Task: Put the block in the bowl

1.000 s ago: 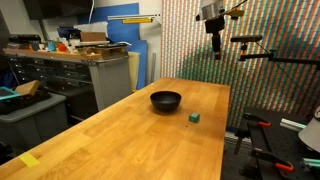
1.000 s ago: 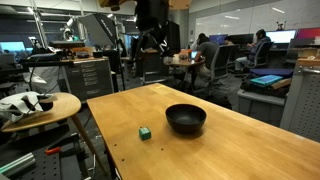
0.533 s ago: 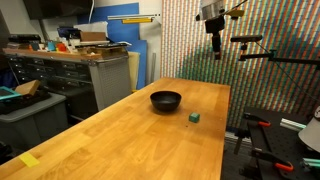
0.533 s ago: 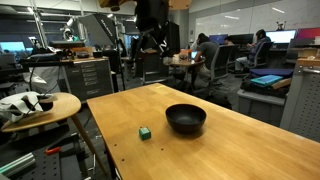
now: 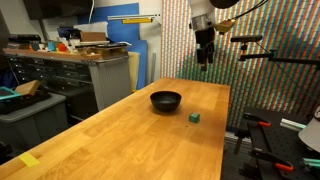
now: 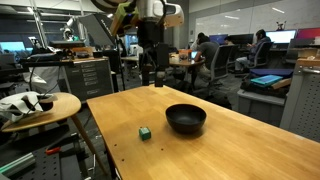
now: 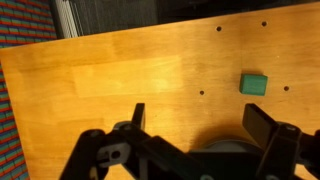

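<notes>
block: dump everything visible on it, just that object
The block is a tiny dark green cube, matte, material unclear. It sits flat on the light wooden table, beside the black bowl, outside it with a clear gap. Only the table touches it; the hand hangs well above, open and empty. The wrist view shows its top face, square and unmarked.

Wooden table [image 5: 130, 135], grey drawer cabinets [image 5: 60, 75], round side table [image 6: 45, 108], perhaps seated people [image 6: 203, 48] behind.

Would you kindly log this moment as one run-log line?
phase: pre-grasp | pincer: open, empty, high above table | block: on table, beside bowl, not touching | bowl: no block inside
</notes>
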